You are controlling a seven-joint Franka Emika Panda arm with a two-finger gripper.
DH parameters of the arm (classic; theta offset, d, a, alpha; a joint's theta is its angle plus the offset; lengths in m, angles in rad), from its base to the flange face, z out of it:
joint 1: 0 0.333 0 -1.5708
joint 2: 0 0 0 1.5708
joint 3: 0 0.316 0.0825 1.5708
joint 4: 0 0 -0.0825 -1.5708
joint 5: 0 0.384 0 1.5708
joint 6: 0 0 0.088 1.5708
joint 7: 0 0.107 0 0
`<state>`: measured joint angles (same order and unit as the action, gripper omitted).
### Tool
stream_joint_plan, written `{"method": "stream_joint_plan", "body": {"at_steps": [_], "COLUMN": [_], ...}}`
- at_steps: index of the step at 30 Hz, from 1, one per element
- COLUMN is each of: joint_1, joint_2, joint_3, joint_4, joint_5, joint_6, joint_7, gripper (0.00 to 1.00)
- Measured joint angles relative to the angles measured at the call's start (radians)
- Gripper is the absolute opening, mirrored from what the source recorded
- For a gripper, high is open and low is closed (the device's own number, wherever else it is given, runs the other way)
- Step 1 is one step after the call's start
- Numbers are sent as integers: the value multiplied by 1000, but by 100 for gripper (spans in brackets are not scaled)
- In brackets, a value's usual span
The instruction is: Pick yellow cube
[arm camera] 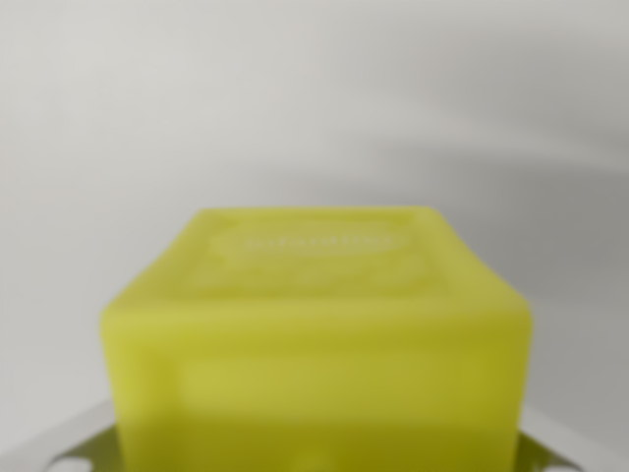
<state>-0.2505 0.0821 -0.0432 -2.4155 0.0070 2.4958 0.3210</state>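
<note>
Wrist view shows the yellow cube [314,344] very close to the lens, filling the lower middle of the picture and running off the bottom edge. It is out of focus. Its top face slopes away from the camera and carries a faint raised or pressed pattern that is too blurred to read. The front face is plain, with a slightly darker band near its upper edge and a small bump at the very bottom. Behind the cube lies a pale grey surface [314,108] with soft shadows crossing it on the wrist view's right. At the two lower corners, pale metal parts [59,450] with dark openings stick out from behind the cube on either side; they look like part of the gripper, but the fingertips themselves are hidden, so I cannot tell whether the gripper is apart, together, or clamped on the cube
</note>
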Motion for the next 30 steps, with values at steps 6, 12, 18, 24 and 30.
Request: {"method": "stream_joint_plan", "body": {"at_steps": [6, 12, 18, 24, 30], "joint_1": [0, 0, 0, 0, 0], "joint_2": [-32, -62, -90, -117, -142], "joint_3": [0, 0, 0, 0, 0], "joint_4": [7, 17, 28, 41, 56], "joint_5": [-2, -5, -6, -8, -9], "joint_6": [-39, -78, -118, -158, -197], "joint_7": [2, 3, 5, 6, 7], "gripper": [0, 0, 0, 0, 0]}}
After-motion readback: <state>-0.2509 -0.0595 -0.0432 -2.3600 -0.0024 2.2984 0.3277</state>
